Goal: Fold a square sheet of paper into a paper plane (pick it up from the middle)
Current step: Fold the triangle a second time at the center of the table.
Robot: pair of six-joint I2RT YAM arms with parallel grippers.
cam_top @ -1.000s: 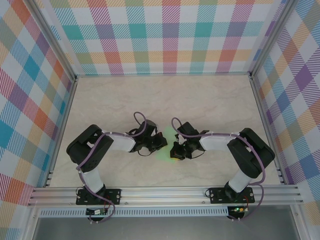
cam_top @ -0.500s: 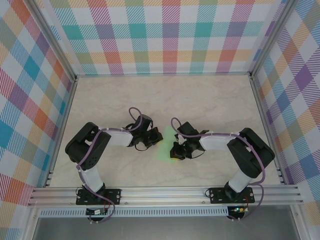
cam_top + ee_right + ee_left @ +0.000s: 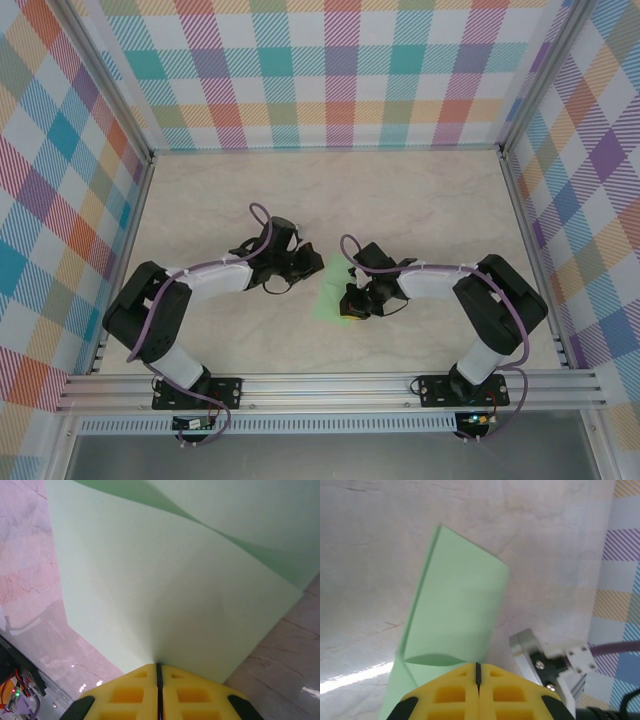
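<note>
The square sheet of paper (image 3: 328, 298) is pale mint green, folded over, and lies on the marble table between the two arms. My right gripper (image 3: 350, 308) sits at its right edge. In the right wrist view the yellow fingertips (image 3: 158, 666) are shut, and the sheet (image 3: 165, 580) puckers into their seam, pinched there. My left gripper (image 3: 312, 264) hovers just left of the sheet's far-left corner. Its jaws (image 3: 478, 672) are shut with nothing between them. Ahead of it the sheet (image 3: 460, 605) shows a loose flap bulging up.
Checked walls and aluminium rails (image 3: 330, 388) enclose the table (image 3: 420, 200). Part of the right arm's wrist hardware (image 3: 547, 660) stands close beside the left fingertips. Open tabletop stretches behind both grippers.
The left gripper has drawn back up and left, off the sheet, with its elbow swinging out to the left. More of the sheet now shows. The right gripper has hardly moved.
</note>
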